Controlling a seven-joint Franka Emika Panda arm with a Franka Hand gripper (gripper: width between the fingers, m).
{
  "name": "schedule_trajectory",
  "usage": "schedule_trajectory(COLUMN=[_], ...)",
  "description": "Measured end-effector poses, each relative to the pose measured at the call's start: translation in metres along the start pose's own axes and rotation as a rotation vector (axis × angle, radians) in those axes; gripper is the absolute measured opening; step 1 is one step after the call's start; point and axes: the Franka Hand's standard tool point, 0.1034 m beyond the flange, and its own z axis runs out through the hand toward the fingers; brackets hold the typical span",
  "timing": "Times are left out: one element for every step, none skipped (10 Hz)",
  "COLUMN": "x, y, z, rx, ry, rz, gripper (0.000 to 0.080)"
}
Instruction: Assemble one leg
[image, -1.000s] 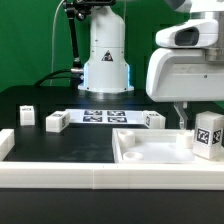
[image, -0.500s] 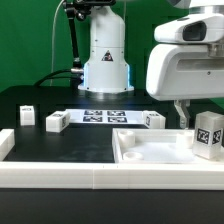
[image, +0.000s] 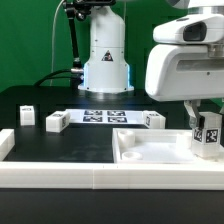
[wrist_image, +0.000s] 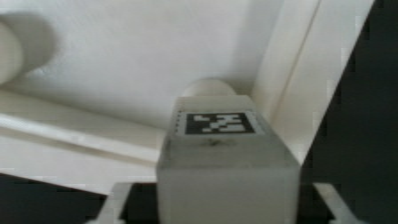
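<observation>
My gripper (image: 203, 122) is shut on the leg (image: 208, 137), a small white post with a black-and-white tag. It holds the leg upright over the corner of the large white panel (image: 150, 152) at the exterior view's right. In the wrist view the leg (wrist_image: 222, 150) fills the middle between my fingers (wrist_image: 118, 203), with its tagged face up. The panel's raised rim (wrist_image: 311, 70) runs beside it. The leg's lower end is hidden, so I cannot tell whether it touches the panel.
Three more white legs lie on the black table: one at the exterior view's left (image: 27, 114), one beside it (image: 57, 121), one behind the panel (image: 153, 119). The marker board (image: 100, 116) lies in front of the robot base (image: 105, 70). A white wall (image: 60, 178) edges the table's front.
The hand has shifted slightly over the panel corner, and the held leg has turned a little with it, so its tag now looks tilted. The loose legs have not moved.
</observation>
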Motion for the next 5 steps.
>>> schedule_trajectory(x=[0.0, 0.0003, 0.0003, 0.0003, 0.0001], y=[0.0001, -0.0009, -0.0019, -0.0015, -0.0011], z=[0.0, 0.0001, 0.0005, 0.0006, 0.0008], rx=[0.0, 0.002, 0.001, 0.0, 0.003], ry=[0.0, 0.004, 0.01, 0.012, 0.011], rz=[-0.001, 0.064, 0.208, 0.311, 0.423], gripper=[0.029, 0.029, 0.029, 0.029, 0.029])
